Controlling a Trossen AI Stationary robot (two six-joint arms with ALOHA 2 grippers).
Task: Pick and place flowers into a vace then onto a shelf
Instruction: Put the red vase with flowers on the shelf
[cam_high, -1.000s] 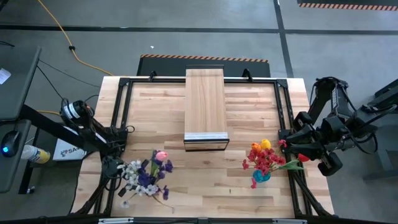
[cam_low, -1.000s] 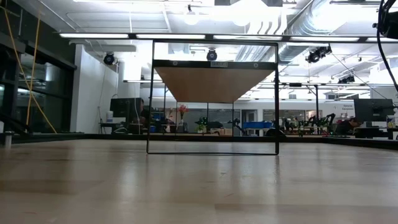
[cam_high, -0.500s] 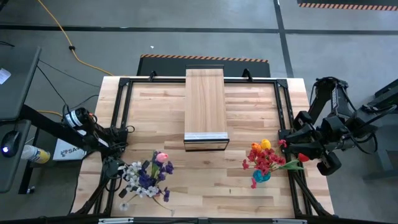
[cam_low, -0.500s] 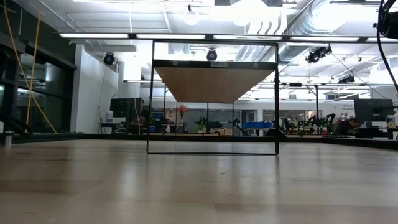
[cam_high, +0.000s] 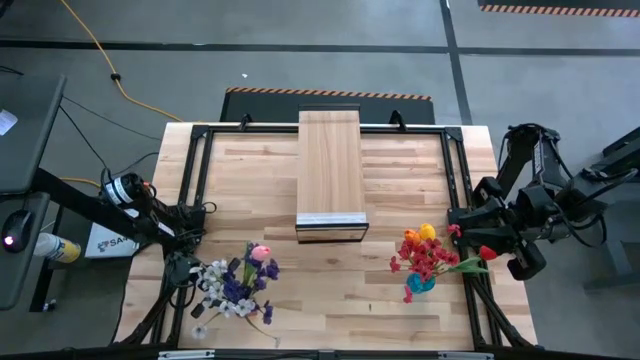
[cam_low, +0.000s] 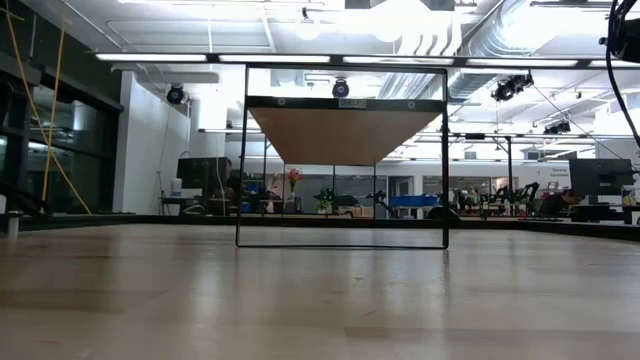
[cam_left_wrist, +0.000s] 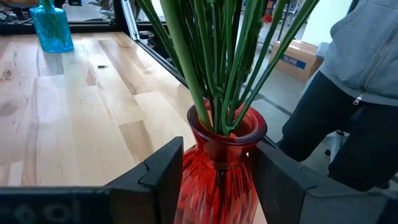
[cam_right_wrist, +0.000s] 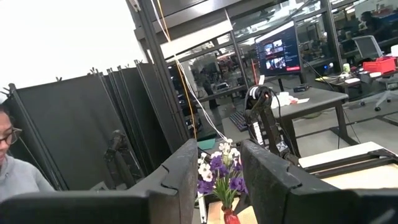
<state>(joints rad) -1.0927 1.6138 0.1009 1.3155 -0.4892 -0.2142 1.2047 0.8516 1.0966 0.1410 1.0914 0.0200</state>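
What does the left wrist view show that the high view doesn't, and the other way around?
Only the left wrist view shows the red ribbed vase sitting between the left gripper's fingers with green stems packed into its neck, plus a person in a grey zip top standing beside the table.

Only the high view shows the shelf at the table's back middle, the blossoms of both bunches, and the right gripper at the right table edge, by a red tulip.

Both show the blue vase and the slatted wooden tabletop.

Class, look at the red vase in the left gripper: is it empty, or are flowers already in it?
Filled. Green stems stand in the red vase, which the left gripper clamps from both sides.
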